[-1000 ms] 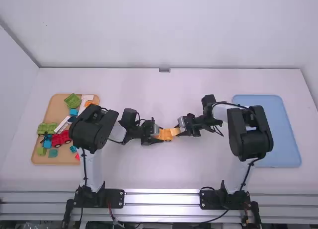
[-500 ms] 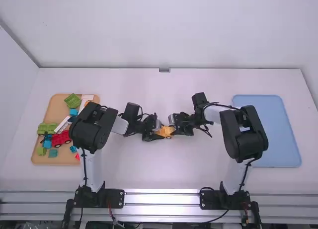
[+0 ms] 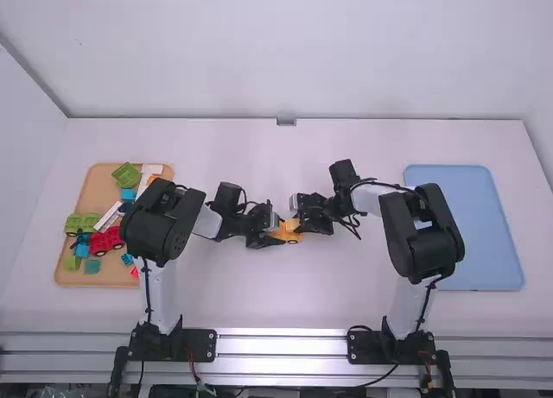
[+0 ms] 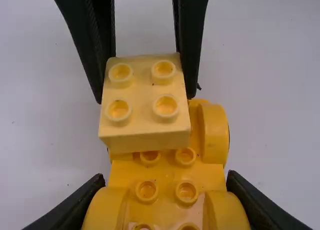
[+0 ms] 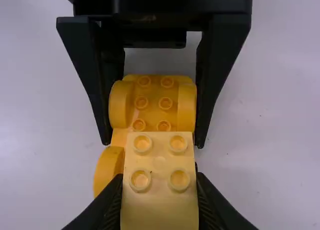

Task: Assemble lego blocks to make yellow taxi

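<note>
Near the table's middle in the high view, my left gripper (image 3: 271,239) holds the orange-yellow wheeled base (image 3: 294,238). My right gripper (image 3: 301,227) is beside it, coming from the right. In the left wrist view my left gripper (image 4: 167,202) is shut on the wheeled base (image 4: 166,177), across its near wheels. Above the far end is a pale yellow block (image 4: 144,95), studs up. In the right wrist view my right gripper (image 5: 160,200) is shut on that pale yellow block (image 5: 160,157), which overlaps the base's studs. Whether block and base touch, I cannot tell.
A wooden tray (image 3: 64,273) at the left holds a red car (image 3: 105,241), green pieces (image 3: 126,174) and several blue and white blocks. On the right lies a blue tray (image 3: 484,234). The two grippers are very close together.
My right gripper has moved left with the pale yellow block, closing in on the base, mostly in the first half second. My left gripper has stayed nearly in place.
</note>
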`<state>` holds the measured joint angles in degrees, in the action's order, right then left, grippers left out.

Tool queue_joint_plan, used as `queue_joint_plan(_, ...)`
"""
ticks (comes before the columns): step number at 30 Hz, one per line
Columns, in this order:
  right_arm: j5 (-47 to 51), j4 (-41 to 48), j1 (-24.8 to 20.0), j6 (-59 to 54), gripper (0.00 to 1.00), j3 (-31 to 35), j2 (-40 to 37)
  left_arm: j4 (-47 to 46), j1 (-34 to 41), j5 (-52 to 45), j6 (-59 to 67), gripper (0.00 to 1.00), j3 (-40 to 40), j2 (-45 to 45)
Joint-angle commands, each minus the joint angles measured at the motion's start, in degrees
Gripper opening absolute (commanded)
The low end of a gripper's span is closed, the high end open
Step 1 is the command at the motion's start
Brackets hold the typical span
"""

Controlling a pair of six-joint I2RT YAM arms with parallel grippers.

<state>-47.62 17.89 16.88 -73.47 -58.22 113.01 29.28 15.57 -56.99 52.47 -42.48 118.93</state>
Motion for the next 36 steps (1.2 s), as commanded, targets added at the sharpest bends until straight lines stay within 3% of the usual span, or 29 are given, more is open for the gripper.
queue_joint_plan(1,1.6,0.4,0.5,1.3,0.17,-0.3,-1.7,0.2,0.2,-1.2,-1.6,0.30,-0.3,1.0)
queue_joint_plan(6,1.4,0.5,0.4,1.3,0.17,-0.3,-1.7,0.2,0.2,3.2,-7.7,0.27,-1.6,1.0)
queue_joint_plan(18,1.5,-1.3,0.4,2.9,0.16,-0.3,-1.7,2.2,0.3,3.0,-7.7,0.32,-0.2,1.0)
queue_joint_plan(36,2.2,-1.3,1.2,2.1,0.17,-0.2,-1.7,3.1,0.3,-0.6,-3.6,0.30,1.6,1.0)
